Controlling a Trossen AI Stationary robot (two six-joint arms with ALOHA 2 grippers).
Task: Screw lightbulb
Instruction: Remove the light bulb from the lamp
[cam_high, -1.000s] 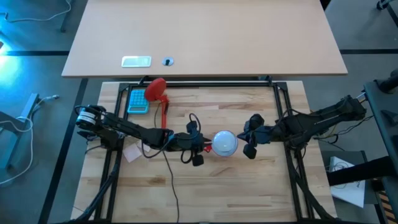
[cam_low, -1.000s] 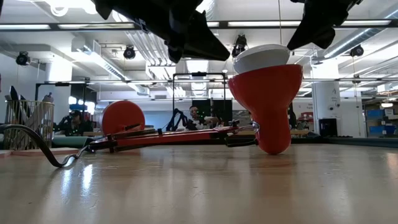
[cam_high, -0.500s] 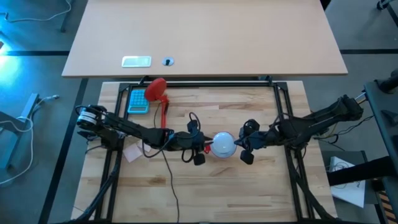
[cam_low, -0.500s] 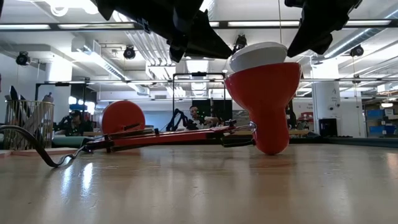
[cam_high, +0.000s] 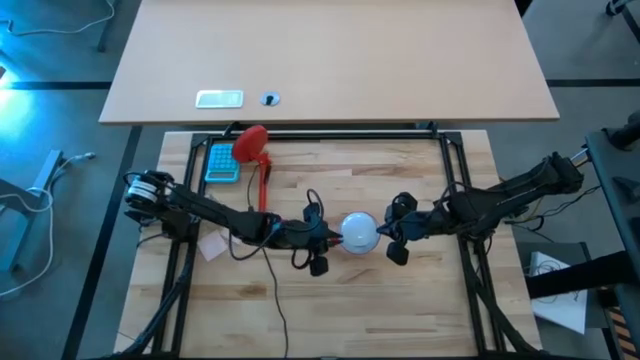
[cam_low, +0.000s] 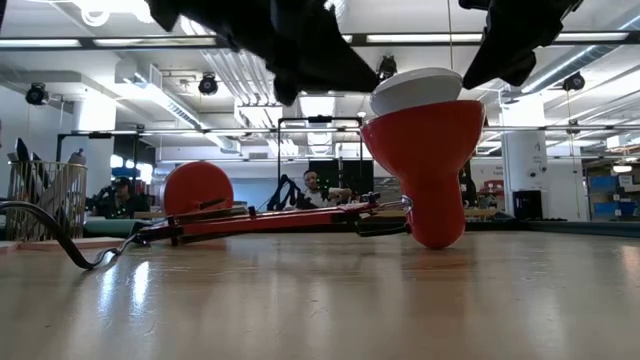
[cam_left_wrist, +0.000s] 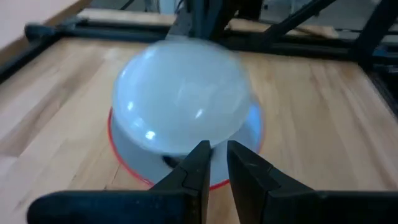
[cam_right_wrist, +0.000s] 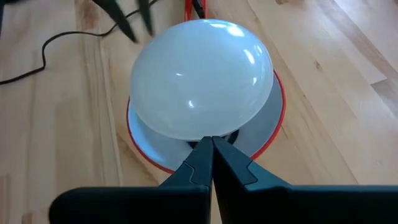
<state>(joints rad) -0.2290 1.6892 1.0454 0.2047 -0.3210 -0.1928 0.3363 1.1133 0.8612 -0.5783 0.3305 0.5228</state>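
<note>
High view first: my wooden table (cam_high: 420, 300) fills the middle, and on it lies the red lamp (cam_high: 262, 180), its round foot at the far left, its thin stem running toward the near middle, where the red shade (cam_low: 425, 165) opens upward. Sitting in that shade is the lightbulb (cam_high: 360, 231), white dome up, so its long axis stands close to upright, perhaps tipped a little, with the narrow base hidden down inside the white bowl. I judge it not yet fully seated, since the dome rides well above the rim in the low view.

My left gripper (cam_high: 318, 247) comes in from the left and sits just beside the bulb, with a slim gap between its fingers (cam_left_wrist: 199, 165), grasping nothing. My right gripper (cam_high: 397, 231) comes in from the right, also just beside the bulb, its fingers (cam_right_wrist: 205, 158) pressed together and empty.

So the bulb lies dead ahead of both claws, between them; the two look about equally near, I can't pick one. Whichever turns it must take the dome across its width and twist about that upright axis.

No brand, label or writing is readable anywhere.
</note>
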